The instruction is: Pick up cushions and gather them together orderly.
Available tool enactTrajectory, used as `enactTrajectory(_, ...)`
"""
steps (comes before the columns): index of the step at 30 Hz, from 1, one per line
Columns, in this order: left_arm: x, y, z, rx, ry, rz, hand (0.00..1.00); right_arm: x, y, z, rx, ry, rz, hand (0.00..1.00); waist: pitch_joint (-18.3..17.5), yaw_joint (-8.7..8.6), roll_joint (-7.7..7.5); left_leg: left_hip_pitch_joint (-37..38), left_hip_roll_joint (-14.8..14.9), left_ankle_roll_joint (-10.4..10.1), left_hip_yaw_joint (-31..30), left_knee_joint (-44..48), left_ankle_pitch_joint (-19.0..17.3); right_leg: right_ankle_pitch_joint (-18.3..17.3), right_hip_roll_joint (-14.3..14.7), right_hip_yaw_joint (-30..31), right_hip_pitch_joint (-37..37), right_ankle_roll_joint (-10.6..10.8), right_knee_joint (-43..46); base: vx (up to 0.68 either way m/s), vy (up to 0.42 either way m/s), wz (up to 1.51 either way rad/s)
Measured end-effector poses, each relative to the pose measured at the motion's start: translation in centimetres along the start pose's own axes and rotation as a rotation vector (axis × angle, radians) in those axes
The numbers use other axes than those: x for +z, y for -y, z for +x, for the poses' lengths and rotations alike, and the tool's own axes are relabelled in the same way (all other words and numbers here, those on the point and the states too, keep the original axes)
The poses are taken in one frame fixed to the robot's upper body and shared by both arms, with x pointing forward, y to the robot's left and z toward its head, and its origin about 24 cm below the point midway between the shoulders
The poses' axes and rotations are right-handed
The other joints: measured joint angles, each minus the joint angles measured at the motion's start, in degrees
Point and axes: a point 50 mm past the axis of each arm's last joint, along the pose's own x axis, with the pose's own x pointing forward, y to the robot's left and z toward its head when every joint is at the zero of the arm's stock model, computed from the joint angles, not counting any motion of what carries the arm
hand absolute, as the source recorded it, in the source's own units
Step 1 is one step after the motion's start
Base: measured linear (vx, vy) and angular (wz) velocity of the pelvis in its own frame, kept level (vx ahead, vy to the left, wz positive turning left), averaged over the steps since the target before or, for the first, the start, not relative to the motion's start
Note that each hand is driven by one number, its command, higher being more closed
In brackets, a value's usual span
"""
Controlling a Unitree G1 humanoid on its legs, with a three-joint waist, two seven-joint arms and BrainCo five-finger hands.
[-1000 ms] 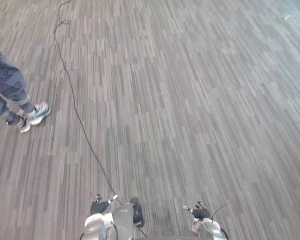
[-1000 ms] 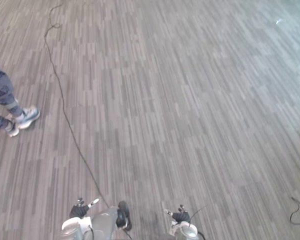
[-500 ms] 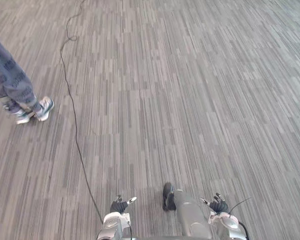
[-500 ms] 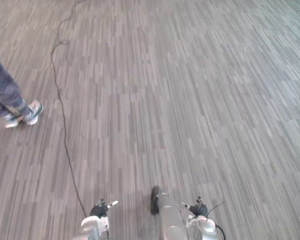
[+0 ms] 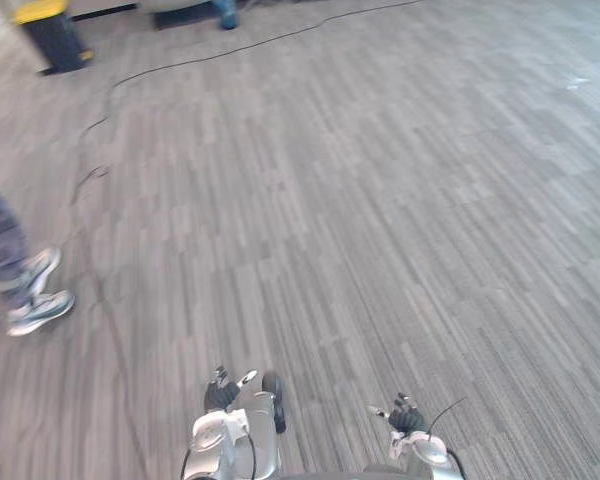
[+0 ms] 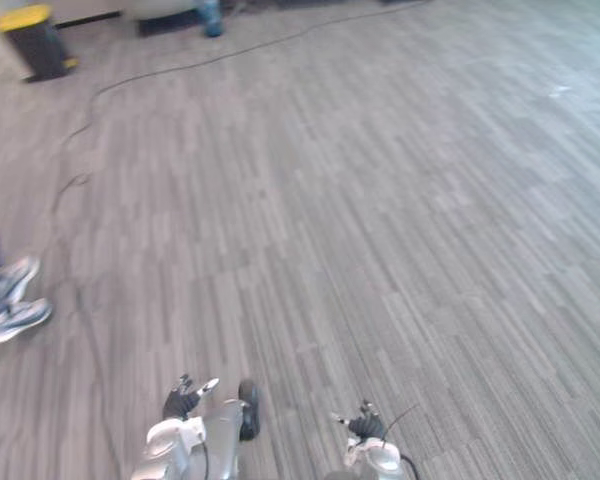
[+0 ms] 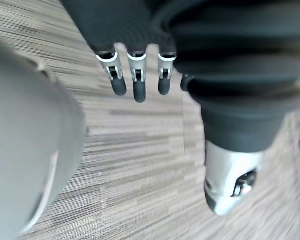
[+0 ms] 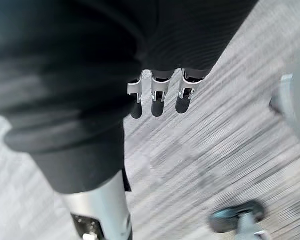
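Both robot hands (image 5: 220,393) (image 5: 405,417) — apparently relaxed — over carpet (image 5: 380,200)

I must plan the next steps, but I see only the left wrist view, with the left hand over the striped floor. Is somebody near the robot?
Observer: Yes. A person's shoes stand on the floor ahead, on the robot's left.
Operator: What is the other hand doing?
Observer: The right hand hangs with straight fingers and holds nothing.
Operator: Is there a landmark ahead?
Observer: A dark bin with a yellow lid stands far ahead on the left.
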Motion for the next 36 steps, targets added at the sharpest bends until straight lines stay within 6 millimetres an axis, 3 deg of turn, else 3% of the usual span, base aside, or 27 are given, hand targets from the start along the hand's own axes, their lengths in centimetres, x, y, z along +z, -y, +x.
enactTrajectory(1,-0.2,-0.1,0.1,0.003,-0.019,0.008,0.0,0.2,0.0,0.0,0.004,0.009,-0.004,0.0,0.5,-0.12,0.45,5.1,-0.3,-0.4,1.6,-1.6,-1.6,0.3,-0.9,-3.2,-5.4,0.9,11.7,0.64,0.356,-1.05)
enactTrajectory(3,-0.9,0.3,0.0,-0.006,-0.056,0.018,0.0,0.7,-0.1,0.0,0.01,0.039,-0.016,0.0,0.6,-0.62,1.24,13.4,-0.4,-1.1,4.1,-7.1,-3.3,-1.0,-1.8,-10.8,-10.8,-1.3,18.4,0.48,0.25,-0.97)
enactTrajectory(4,-1.2,0.8,0.0,-0.023,-0.075,0.027,0.0,1.0,-0.1,0.0,0.016,0.057,-0.015,0.0,0.5,-0.93,1.7,18.0,-0.5,-2.1,6.1,-10.8,-4.1,-2.2,-1.6,-16.5,-15.3,-3.2,18.4,0.35,0.185,-0.62)
enactTrajectory(5,-1.4,0.9,0.0,-0.029,-0.083,0.033,0.0,1.2,-0.2,0.0,0.018,0.067,-0.013,0.0,0.4,-1.21,1.74,19.3,-0.5,-2.5,6.7,-11.8,-4.4,-2.5,-1.3,-18.5,-16.9,-3.2,17.4,0.53,0.234,-0.7)
enactTrajectory(7,-2.1,1.9,-0.1,-0.061,-0.124,0.045,0.0,2.2,0.1,0.1,0.019,0.108,-0.001,0.0,0.7,-3.24,2.06,25.3,-1.0,-4.1,10.6,-16.3,-5.2,-3.2,0.5,-28.0,-23.7,-4.2,5.3,0.52,0.173,-0.54)
enactTrajectory(8,-2.2,2.0,-0.2,-0.064,-0.129,0.045,0.0,2.4,0.1,0.2,0.019,0.113,-0.003,0.0,0.7,-3.56,2.19,26.4,-1.0,-4.3,11.2,-17.0,-5.1,-2.7,1.0,-29.3,-24.3,-5.0,2.2,0.52,0.137,-0.53)
enactTrajectory(10,-2.6,2.6,-0.4,-0.088,-0.14,0.058,0.0,2.8,0.4,0.3,0.012,0.119,-0.004,0.0,0.9,-4.27,2.55,32.1,-2.9,-6.9,13.8,-21.4,-4.9,4.3,4.0,-36.0,-25.7,-9.9,-14.3,0.6,0.128,-0.39)
enactTrajectory(11,-2.7,2.7,-0.4,-0.092,-0.144,0.058,0.0,2.7,0.5,0.3,0.009,0.117,-0.002,0.0,0.8,-4.28,2.46,33.3,-3.3,-7.4,14.1,-21.6,-4.9,5.7,4.3,-36.4,-25.4,-10.8,-15.9,0.63,0.049,-0.17)
enactTrajectory(12,-3.0,3.1,-0.6,-0.104,-0.152,0.05,0.0,2.8,0.9,0.3,0.003,0.117,-0.008,0.0,0.8,-4.53,2.87,36.5,-3.6,-7.9,13.6,-21.1,-5.1,10.1,4.9,-35.4,-24.8,-18.7,-15.3,0.73,-0.031,-0.19)
enactTrajectory(13,-2.9,3.6,-0.7,-0.118,-0.149,0.045,0.0,3.3,1.4,0.4,-0.005,0.13,-0.031,0.0,0.3,-4.72,5.49,35.2,0.4,-8.8,12.1,-13.5,-4.8,6.5,6.8,-35.6,-23.3,-18.0,-13.2,0.6,-0.041,-0.19)
enactTrajectory(14,-2.8,3.7,-0.6,-0.119,-0.146,0.046,0.0,3.3,1.4,0.4,-0.005,0.133,-0.033,0.0,0.3,-4.77,5.82,34.0,1.5,-9.1,11.3,-8.9,-4.5,5.7,7.2,-35.5,-22.7,-18.0,-13.1,0.72,-0.14,-0.38)
enactTrajectory(16,-2.8,3.3,-0.6,-0.101,-0.144,0.028,0.0,3.7,1.4,0.6,-0.003,0.135,-0.048,0.0,1.6,-4.35,8.67,21.5,10.7,-4.4,3.3,25.0,5.0,1.8,12.6,-31.3,-15.4,-18.2,-16.3,0.72,-0.137,-0.8)
enactTrajectory(18,-2.2,3.0,-0.5,-0.093,-0.119,0.024,0.0,3.4,0.9,0.7,0.011,0.114,-0.057,0.0,2.3,-3.62,8.18,16.2,11.6,-5.4,0.6,34.5,2.8,0.3,14.3,-27.8,-10.7,-18.6,-18.3,0.51,-0.023,-1.14)
enactTrajectory(19,-1.6,2.5,-0.3,-0.084,-0.091,0.037,0.0,2.9,0.3,0.7,0.029,0.092,-0.061,0.0,3.0,-3.04,6.76,12.0,11.0,-4.8,-0.3,36.9,0.7,-0.8,14.8,-24.2,-5.8,-18.7,-20.4,0.72,0.006,-1.53)
enactTrajectory(21,-1.0,1.8,-0.2,-0.075,-0.052,0.049,0.0,2.3,-0.5,0.6,0.052,0.069,-0.059,0.0,2.7,-2.42,4.66,4.2,9.3,-3.4,-1.6,30.8,-2.1,-1.8,14.6,-17.9,1.2,-17.6,-25.5,0.63,0.035,-1.34)
enactTrajectory(25,-0.1,1.9,-0.4,-0.075,0.01,0.028,0.0,1.8,-0.4,0.4,0.048,0.051,-0.057,0.0,2.4,-0.86,4.97,-5.4,3.6,-3.3,-7.5,8.9,-2.3,-4.1,12.5,-8.3,9.9,-14.1,-29.9,0.65,0.197,-1.33)
enactTrajectory(26,0.2,1.9,-0.3,-0.076,0.027,0.016,0.0,1.6,-0.4,0.4,0.045,0.047,-0.058,0.0,2.3,-0.14,5.1,-7.9,2.0,-3.3,-8.7,-1.1,1.2,-5.3,11.2,-5.2,12.9,-12.1,-31.2,0.71,0.316,-1.08)
enactTrajectory(27,0.2,1.9,-0.3,-0.076,0.028,0.014,0.0,1.5,-0.3,0.3,0.044,0.044,-0.058,0.0,2.2,0.04,5.25,-8.5,1.9,-3.0,-8.7,-3.4,2.4,-5.6,11.1,-4.6,13.3,-11.5,-31.2,1.04,0.513,-1.68)
enactTrajectory(28,-0.2,1.6,-0.4,-0.066,0.012,0.004,0.0,0.7,-0.2,0.1,0.042,0.019,-0.061,0.0,0.9,1.26,5.48,-8.4,2.2,-2.8,-8.2,-4.7,10.9,-7.3,10.2,-0.4,14.8,-9.0,-29.5,0.78,0.415,-1.39)
enactTrajectory(29,-0.2,0.5,-0.2,-0.037,0.007,0.013,0.0,0.2,-0.7,0.0,0.051,0.002,-0.051,0.0,-0.3,1.52,3.47,-8.2,1.3,-1.7,-6.3,-2.3,9.1,-7.7,8.1,0.9,14.3,-8.3,-26.7,0.8,0.419,-1.32)
enactTrajectory(30,-0.3,0.1,-0.2,-0.027,0.002,0.015,0.0,-0.1,-1.1,-0.1,0.061,-0.005,-0.052,0.0,-0.8,1.25,2.46,-7.8,1.1,-1.2,-5.7,-1.5,7.6,-7.5,7.0,1.1,13.4,-7.9,-24.5,0.65,0.325,-0.77)
enactTrajectory(32,-0.2,-0.6,0.0,0.004,-0.001,0.005,0.0,-0.4,-1.1,-0.1,0.063,-0.014,-0.055,0.0,-0.8,1.39,0.1,-4.2,-0.2,0.0,-2.0,1.6,1.9,-3.7,4.8,1.9,6.8,-2.7,-7.2,0.69,0.375,-0.65)
enactTrajectory(33,-0.3,-0.9,0.1,0.017,-0.011,0.013,0.0,-0.4,-0.9,-0.2,0.059,-0.016,-0.06,0.0,-0.4,1.21,-0.35,-0.9,-1.6,0.5,-0.8,1.6,-1.0,1.9,3.7,1.8,0.9,1.4,6.9,0.83,0.458,-0.53)
enactTrajectory(34,-0.7,-0.8,0.2,0.023,-0.044,0.016,0.0,0.2,-0.5,0.0,0.049,0.005,-0.059,0.0,-0.2,-0.05,-0.06,4.5,-2.9,0.9,-0.6,1.0,-4.3,2.1,2.5,-1.2,-4.9,1.7,19.4,0.68,0.368,-0.4)
enactTrajectory(35,-1.0,-0.6,0.2,0.02,-0.059,0.016,0.0,0.5,-0.5,0.1,0.051,0.014,-0.06,0.0,0.1,-0.34,0.4,6.6,-3.0,1.0,-0.5,0.5,-5.0,1.2,2.2,-2.6,-6.2,1.2,21.6,0.78,0.355,-0.29)
enactTrajectory(36,-1.5,0.0,0.0,0.005,-0.087,0.016,0.0,1.0,-0.4,0.2,0.051,0.04,-0.066,0.0,0.7,-0.9,2.19,12.2,-3.0,1.1,0.4,-2.4,-6.7,-1.1,2.0,-6.5,-10.7,-0.6,24.0,0.63,0.249,-0.29)
